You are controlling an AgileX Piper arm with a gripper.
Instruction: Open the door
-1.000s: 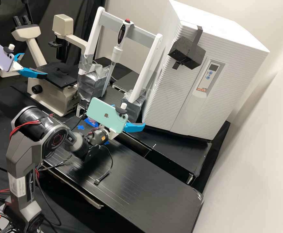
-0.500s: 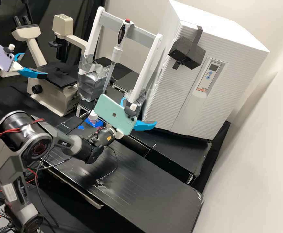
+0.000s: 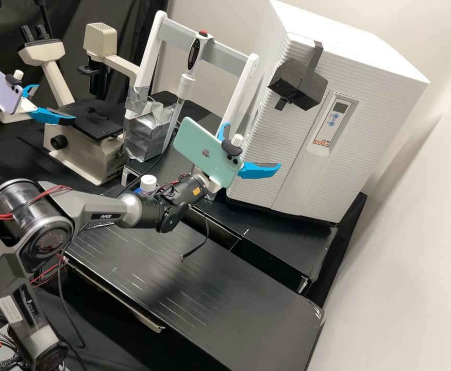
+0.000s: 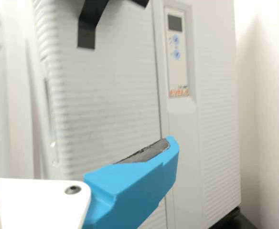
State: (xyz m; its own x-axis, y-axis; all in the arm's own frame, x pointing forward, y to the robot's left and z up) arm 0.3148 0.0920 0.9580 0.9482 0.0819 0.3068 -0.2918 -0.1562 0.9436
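High view: the gripper (image 3: 253, 145), parted and empty, hangs before the closed door (image 3: 274, 129) of a white cabinet (image 3: 374, 129); likely the approach step. Wrist view: a blue finger (image 4: 134, 186) before the ribbed front; next, probably hook its edge.

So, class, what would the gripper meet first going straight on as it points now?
The gripper would likely meet the white cabinet's ribbed front first, though depth is unclear.

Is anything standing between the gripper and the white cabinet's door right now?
Nothing visible stands between the gripper and the ribbed white door. A dark block hangs on the cabinet's front, higher up. The white frame stands beside the cabinet; its exact clearance from the gripper I can't tell.
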